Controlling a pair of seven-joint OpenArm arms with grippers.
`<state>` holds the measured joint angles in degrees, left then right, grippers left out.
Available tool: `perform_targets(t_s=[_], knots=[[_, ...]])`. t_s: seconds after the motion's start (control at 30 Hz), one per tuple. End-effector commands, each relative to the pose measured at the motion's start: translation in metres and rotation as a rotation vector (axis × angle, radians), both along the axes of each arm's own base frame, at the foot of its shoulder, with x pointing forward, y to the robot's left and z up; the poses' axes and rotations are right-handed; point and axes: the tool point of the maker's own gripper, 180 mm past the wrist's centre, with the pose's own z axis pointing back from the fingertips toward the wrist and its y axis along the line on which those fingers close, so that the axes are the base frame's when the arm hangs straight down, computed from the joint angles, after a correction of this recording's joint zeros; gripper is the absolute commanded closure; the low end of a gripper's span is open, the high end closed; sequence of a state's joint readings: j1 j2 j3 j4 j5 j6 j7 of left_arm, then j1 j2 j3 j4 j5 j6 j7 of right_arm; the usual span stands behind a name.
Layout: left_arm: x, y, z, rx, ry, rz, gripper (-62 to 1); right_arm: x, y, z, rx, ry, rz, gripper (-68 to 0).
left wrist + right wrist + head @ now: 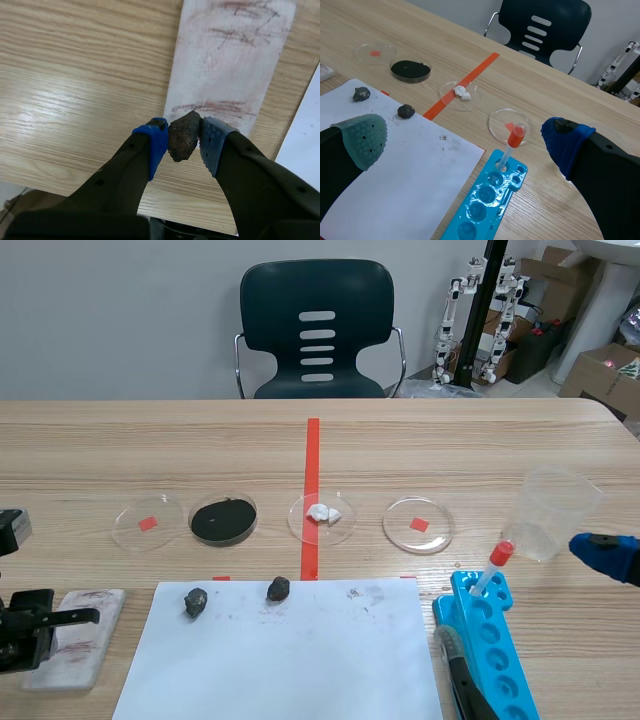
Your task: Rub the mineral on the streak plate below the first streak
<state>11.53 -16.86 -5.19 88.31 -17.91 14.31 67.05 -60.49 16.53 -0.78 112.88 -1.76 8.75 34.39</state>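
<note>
In the left wrist view my left gripper (184, 139) is shut on a dark brown lumpy mineral (183, 136), pressed between its blue pads. The mineral hangs over the near end of the white streak plate (235, 65), just short of a reddish-brown streak (212, 106); fainter streaks lie farther along the plate. I cannot tell whether the mineral touches the plate. In the scene view the left gripper (85, 618) sits over the streak plate (75, 640) at the table's front left. My right gripper (465, 142) stands open and empty above the table's right side.
Two dark rocks (195, 601) (278, 588) lie on a white paper sheet (290, 660). Behind it stand several petri dishes, one with black powder (223, 519) and one with white bits (322, 513). A blue well tray (490, 640), a red-capped dropper (492, 565) and a plastic cup (550, 512) are at right.
</note>
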Motion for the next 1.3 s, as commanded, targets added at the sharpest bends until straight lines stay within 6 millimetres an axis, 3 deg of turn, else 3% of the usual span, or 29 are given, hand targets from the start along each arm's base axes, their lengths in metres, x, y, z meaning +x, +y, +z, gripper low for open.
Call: perform_targets(t_s=[0.0, 0.5, 1.03, 1.27], knots=[[0.005, 0.005, 0.006, 0.014, -0.014, -0.002, -7.4, 0.006, 0.0, 0.011, 0.009, -0.042, 0.0, -65.5], [0.006, -0.006, 0.004, 0.018, 0.027, -0.091, -7.4, 0.006, 0.0, 0.011, 0.009, -0.042, 0.0, -65.5], [0.003, 0.0, -0.016, -0.011, 0.099, -0.074, -7.4, 0.006, 0.0, 0.011, 0.009, -0.042, 0.0, -65.5], [0.006, -0.025, -0.018, -0.103, 0.079, -0.143, -7.4, 0.006, 0.0, 0.011, 0.009, -0.042, -0.001, -65.5]])
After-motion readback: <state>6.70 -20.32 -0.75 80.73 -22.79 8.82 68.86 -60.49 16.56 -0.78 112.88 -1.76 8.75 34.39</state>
